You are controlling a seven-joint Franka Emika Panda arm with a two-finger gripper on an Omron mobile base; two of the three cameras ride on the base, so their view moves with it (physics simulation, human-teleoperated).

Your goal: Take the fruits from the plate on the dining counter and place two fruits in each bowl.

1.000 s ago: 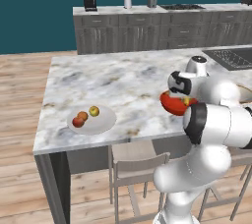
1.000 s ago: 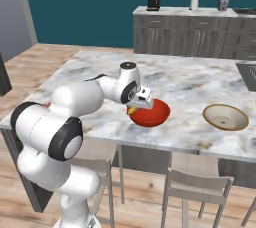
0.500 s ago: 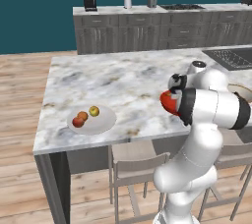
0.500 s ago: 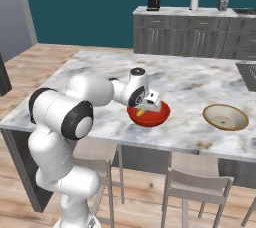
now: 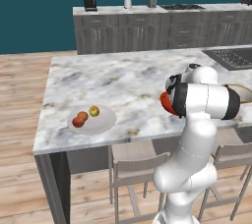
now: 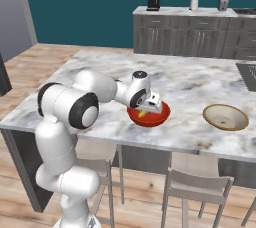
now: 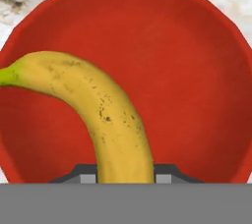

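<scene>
Since a second ago our arm has swung lower over the red bowl [image 6: 148,116]. Our gripper [image 6: 149,108] stays clamped on the banana [image 7: 106,115], holding it above the bowl's hollow so we can release it inside.

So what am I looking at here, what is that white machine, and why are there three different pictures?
It is a white robot arm on a rolling base, at a marble dining counter. Two cameras ride behind it, left and right; the third sits on its hand. The hand view looks down into a red bowl with a banana gripped between the jaws. Elsewhere on the counter lie a tan bowl and a plate holding two apples and an orange.
</scene>
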